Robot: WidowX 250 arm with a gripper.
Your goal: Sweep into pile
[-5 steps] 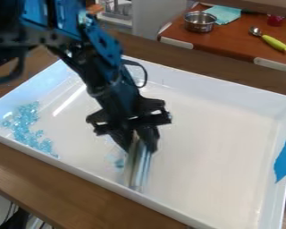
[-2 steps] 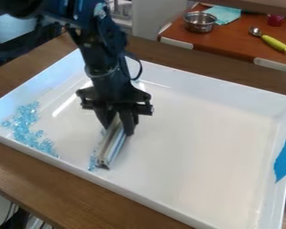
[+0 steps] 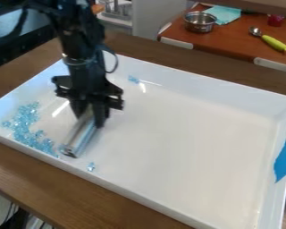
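Nearest, the wooden desk [image 3: 44,183] carries a white tray [image 3: 199,152]. Just inside its near wall, a small stray cluster of blue pieces [image 3: 91,167] lies apart from the rest. Beyond it, the jaws are clenched on a silvery bar [image 3: 81,136], whose lower end stands beside the main blue pile [image 3: 27,127], spread loosely along the tray's left side in this view. Farther back, a second stray cluster [image 3: 133,79] lies near the far wall. Sweeping appears largely done; both stray clusters remain to be gathered, and the pile could be tightened.
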